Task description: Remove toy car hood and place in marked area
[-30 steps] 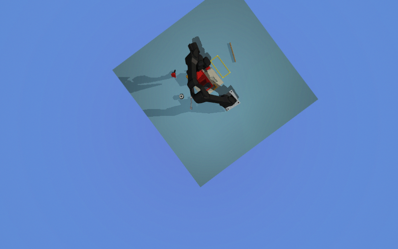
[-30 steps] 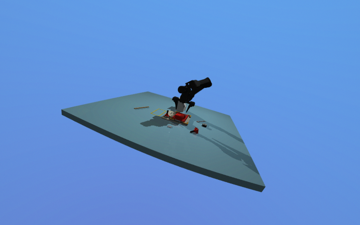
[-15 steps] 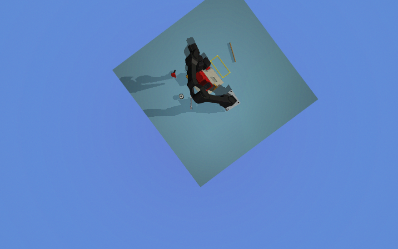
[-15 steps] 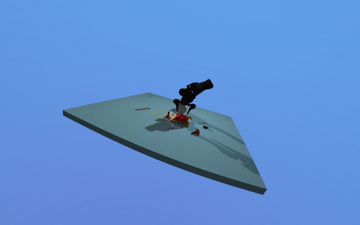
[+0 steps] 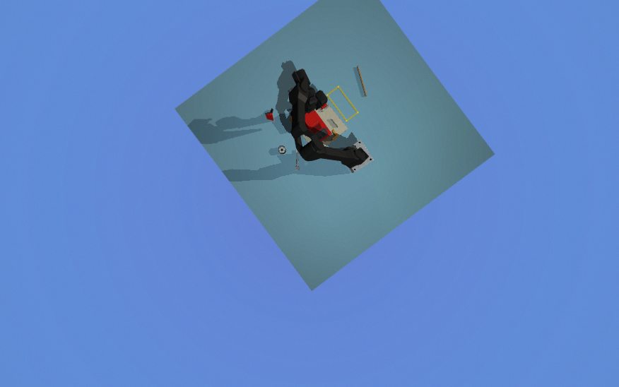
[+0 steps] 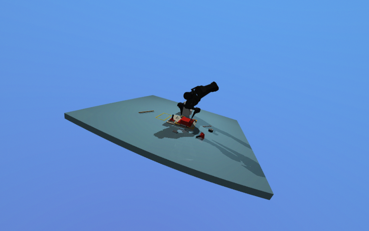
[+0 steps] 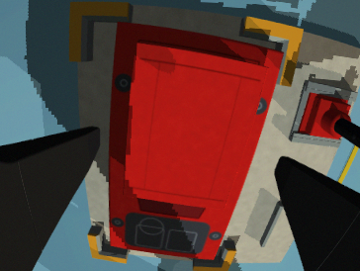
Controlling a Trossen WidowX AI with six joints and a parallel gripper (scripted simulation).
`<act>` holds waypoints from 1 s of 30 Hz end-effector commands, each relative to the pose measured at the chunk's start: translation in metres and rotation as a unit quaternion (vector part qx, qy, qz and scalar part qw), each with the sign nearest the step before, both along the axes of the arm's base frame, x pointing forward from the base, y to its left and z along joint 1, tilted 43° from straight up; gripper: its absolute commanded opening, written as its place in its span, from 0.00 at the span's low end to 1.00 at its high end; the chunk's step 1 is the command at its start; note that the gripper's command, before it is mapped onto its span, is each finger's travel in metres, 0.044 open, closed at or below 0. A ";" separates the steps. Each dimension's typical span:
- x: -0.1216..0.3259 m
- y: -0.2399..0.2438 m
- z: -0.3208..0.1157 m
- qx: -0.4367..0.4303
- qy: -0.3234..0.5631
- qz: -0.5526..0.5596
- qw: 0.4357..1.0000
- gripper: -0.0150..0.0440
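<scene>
A black gripper [image 7: 178, 219] hangs wide open and empty above a toy car [image 7: 276, 172], one finger on each long side of its red hood [image 7: 187, 146], touching neither. The hood sits fastened on the beige car body. The yellow marked area [image 5: 342, 103] lies just beside the car on the table [image 5: 410, 150]. A good grasp likely needs a straight descent, centred, fingers clearing both edges before closing.

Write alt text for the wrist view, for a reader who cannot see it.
Looking straight down, the open gripper hangs above the red hood of the toy car, one black finger at each lower corner of the picture, holding nothing. The hood sits on a beige base with orange corner brackets; a small red part lies at the right edge.
</scene>
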State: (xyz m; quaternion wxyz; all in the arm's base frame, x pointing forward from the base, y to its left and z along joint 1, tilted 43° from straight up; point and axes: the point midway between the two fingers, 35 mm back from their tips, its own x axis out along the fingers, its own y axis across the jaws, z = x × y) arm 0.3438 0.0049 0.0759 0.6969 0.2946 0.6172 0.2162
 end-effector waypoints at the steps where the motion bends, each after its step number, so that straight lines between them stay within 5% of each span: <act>1: -0.002 0.003 -0.003 0.003 0.004 -0.002 1.000 1.00; 30: -0.001 0.014 -0.014 0.004 0.004 -0.001 1.000 1.00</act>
